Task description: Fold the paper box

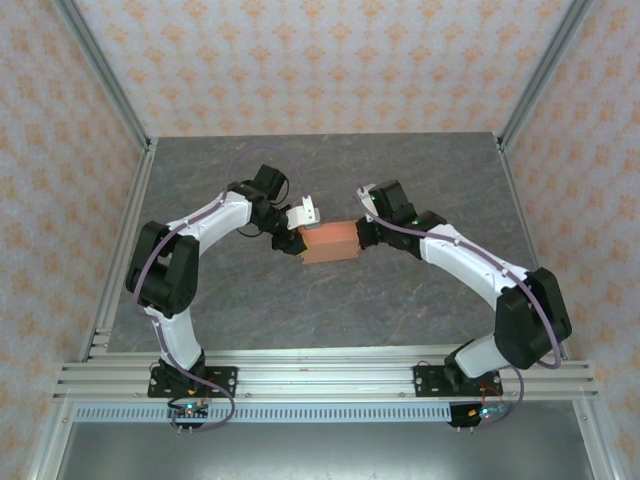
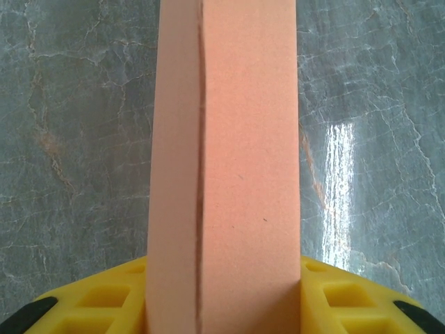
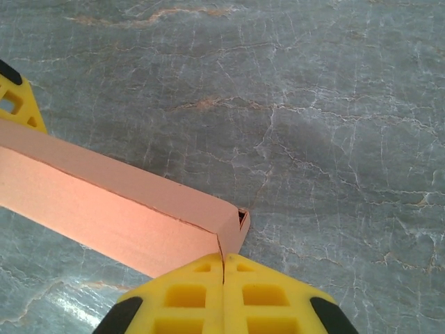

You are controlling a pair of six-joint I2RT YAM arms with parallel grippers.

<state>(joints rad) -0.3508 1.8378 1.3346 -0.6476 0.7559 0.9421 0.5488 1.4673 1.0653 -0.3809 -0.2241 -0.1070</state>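
Note:
The paper box (image 1: 330,242) is a small closed salmon-orange block at the middle of the grey table (image 1: 420,180), held between the two arms. My left gripper (image 1: 291,240) is shut on its left end. In the left wrist view the box (image 2: 222,160) runs straight away from the camera, with a yellow finger (image 2: 104,303) on each side of it. My right gripper (image 1: 362,236) is shut, its two yellow fingers (image 3: 188,292) pressed together, and their tips (image 3: 222,261) touch the box's right end (image 3: 233,226), where a small gap shows at the corner flap.
Aluminium frame rails (image 1: 320,380) run along the near edge by the arm bases, and upright posts (image 1: 105,85) stand at the back corners. Patterned walls enclose the table on three sides. Bare marbled table surface (image 3: 320,111) lies around the box.

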